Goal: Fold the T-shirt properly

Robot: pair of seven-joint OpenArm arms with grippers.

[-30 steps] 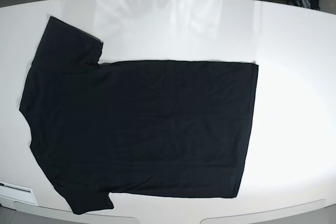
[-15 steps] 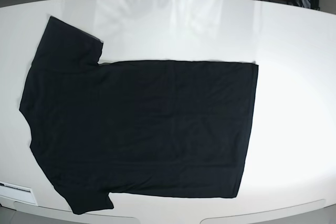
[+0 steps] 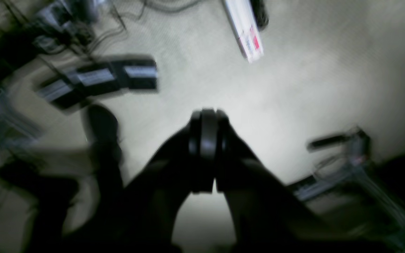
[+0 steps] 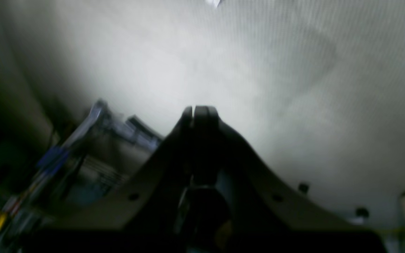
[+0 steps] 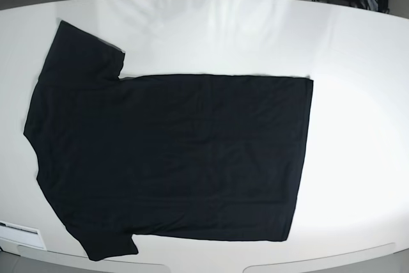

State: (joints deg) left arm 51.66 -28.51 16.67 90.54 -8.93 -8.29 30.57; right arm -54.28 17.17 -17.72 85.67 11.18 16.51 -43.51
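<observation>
The T-shirt (image 5: pixel 169 158) lies spread flat, plain black side up, across the left and middle of the white worktop (image 5: pixel 358 94) in the base view, its sleeves toward the left edge of the frame and its hem running down the right of centre; no fold has been started. The likeliest trouble from here is a pinch that catches only the top layer, or a grab at uneven points along the hem, so the cloth would drag and crease instead of folding square (the lower sleeve also sits close to the worktop's bottom edge and could slip off). Neither arm shows in the base view. The left claw (image 3: pixel 207 140) is pressed closed on nothing, over blurred floor and cables. The right claw (image 4: pixel 199 116) is likewise closed and empty.
</observation>
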